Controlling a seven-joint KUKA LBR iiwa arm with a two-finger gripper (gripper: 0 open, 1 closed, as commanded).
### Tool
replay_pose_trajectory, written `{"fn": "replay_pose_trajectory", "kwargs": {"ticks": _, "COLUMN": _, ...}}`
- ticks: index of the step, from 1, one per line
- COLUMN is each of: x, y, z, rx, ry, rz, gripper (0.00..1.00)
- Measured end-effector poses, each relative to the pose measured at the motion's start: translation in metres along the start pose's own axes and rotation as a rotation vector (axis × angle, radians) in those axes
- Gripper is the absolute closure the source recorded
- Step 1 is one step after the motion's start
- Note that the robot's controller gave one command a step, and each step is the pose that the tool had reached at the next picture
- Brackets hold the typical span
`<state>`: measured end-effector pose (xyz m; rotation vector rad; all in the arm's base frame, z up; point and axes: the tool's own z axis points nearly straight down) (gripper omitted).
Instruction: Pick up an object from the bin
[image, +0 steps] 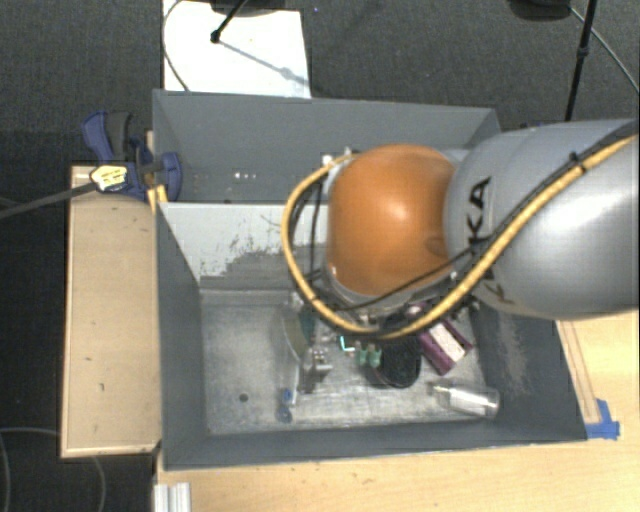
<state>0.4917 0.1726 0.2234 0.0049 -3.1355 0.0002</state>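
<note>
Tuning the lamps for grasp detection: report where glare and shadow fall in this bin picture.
Camera view: soft glare on the orange cover and the grey arm link. Same view: the wrist's shadow darkens the bin floor round the black round thing, beside the claw. Same view: the silver cylinder at front right catches a highlight.
</note>
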Motion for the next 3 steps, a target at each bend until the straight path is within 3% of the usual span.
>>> {"fn": "replay_pose_trajectory", "kwargs": {"ticks": 1, "x": -0.039, "y": -0.070, "z": 0.134, "rx": -0.009, "ry": -0.028, "rz": -0.154, "gripper": 0.00}}
{"fn": "replay_pose_trajectory", "kwargs": {"ticks": 2, "x": -0.045, "y": -0.070, "z": 0.127, "rx": -0.009, "ry": -0.051, "rz": -0.146, "gripper": 1.00}}
{"fn": "replay_pose_trajectory", "kwargs": {"ticks": 3, "x": -0.054, "y": -0.062, "z": 0.012, "rx": -0.001, "ry": -0.018, "rz": -0.156, "gripper": 1.00}}
